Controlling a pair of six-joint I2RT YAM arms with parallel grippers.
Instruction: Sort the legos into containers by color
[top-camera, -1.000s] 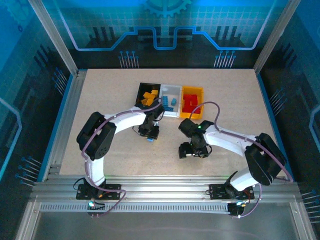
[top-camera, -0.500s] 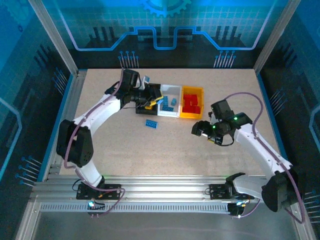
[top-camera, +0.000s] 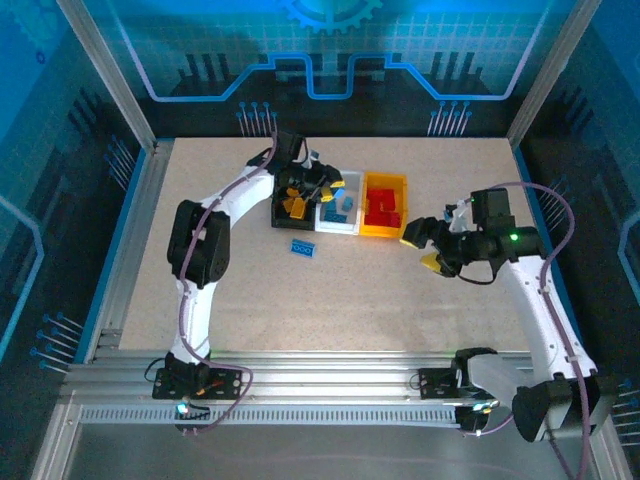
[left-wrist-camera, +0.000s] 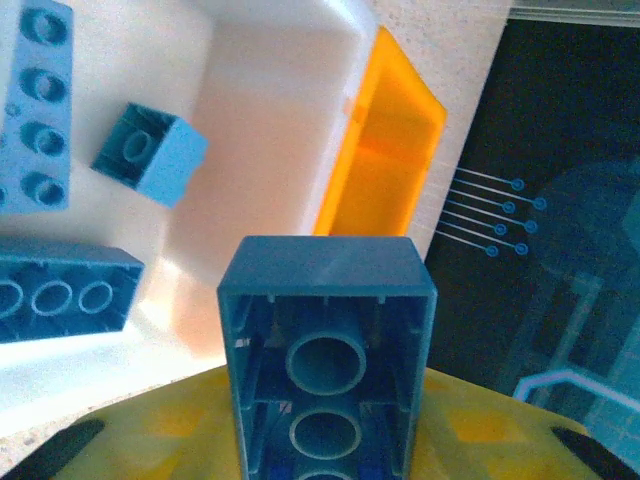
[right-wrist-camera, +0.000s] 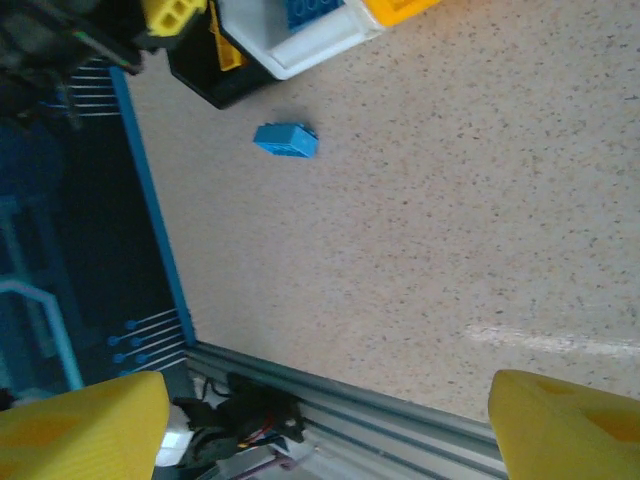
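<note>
The left gripper (top-camera: 320, 187) is pinching 1 blue brick (left-wrist-camera: 325, 330) above the white bin (top-camera: 338, 228), where the blues are going. Right of that bin, the right gripper (top-camera: 424, 247) is hanging wide open, empty; 1 loose brick (top-camera: 303, 247) is waiting in front.

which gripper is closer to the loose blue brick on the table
Left. The left gripper, holding a second blue brick, is over the white bin, just beyond the loose blue brick; the right gripper hangs well off to its right.
</note>
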